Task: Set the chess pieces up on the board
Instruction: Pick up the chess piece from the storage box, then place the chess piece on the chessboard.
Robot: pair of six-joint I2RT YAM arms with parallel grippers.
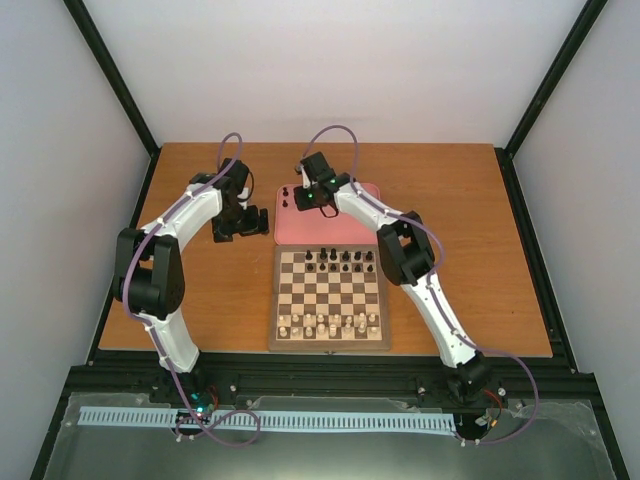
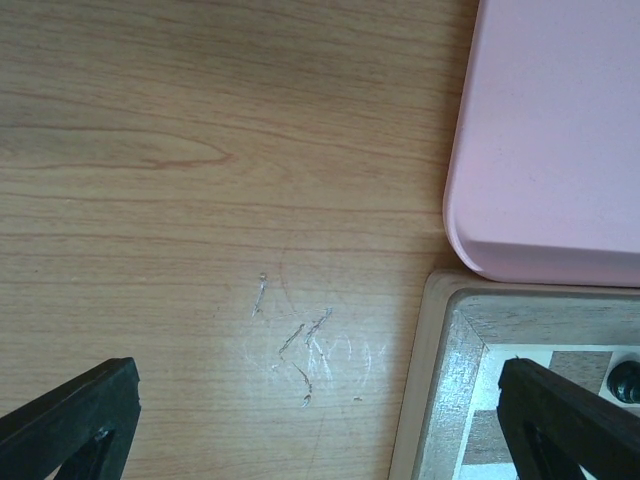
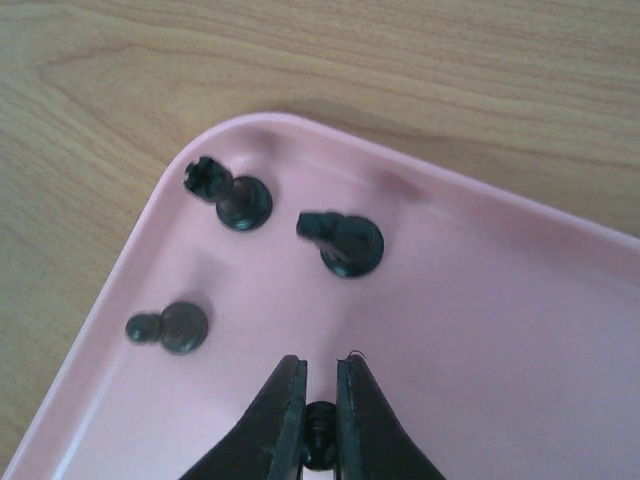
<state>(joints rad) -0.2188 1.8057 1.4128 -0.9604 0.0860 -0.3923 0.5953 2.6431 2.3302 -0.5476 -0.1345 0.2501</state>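
Note:
My right gripper [image 3: 321, 375] hangs over the pink tray's [image 3: 480, 330] far-left corner, shut on a small black chess piece [image 3: 320, 440] between its fingers. Three more black pieces lie in that corner: a rook [image 3: 228, 195], a taller piece [image 3: 345, 242] and a pawn [image 3: 170, 327]. In the top view the right gripper [image 1: 305, 198] is over the tray [image 1: 300, 232], behind the board [image 1: 330, 345]. Black pieces [image 1: 340, 258] stand on the board's far rows. My left gripper [image 2: 318, 385] is open and empty over bare table by the board's far-left corner [image 2: 440, 400].
Cream pieces [image 1: 330, 322] fill the board's near rows. The tray's corner [image 2: 560, 150] and one black piece [image 2: 627, 380] on the board show in the left wrist view. Scratches [image 2: 305, 350] mark the wooden table. The left gripper [image 1: 262, 222] is left of the tray.

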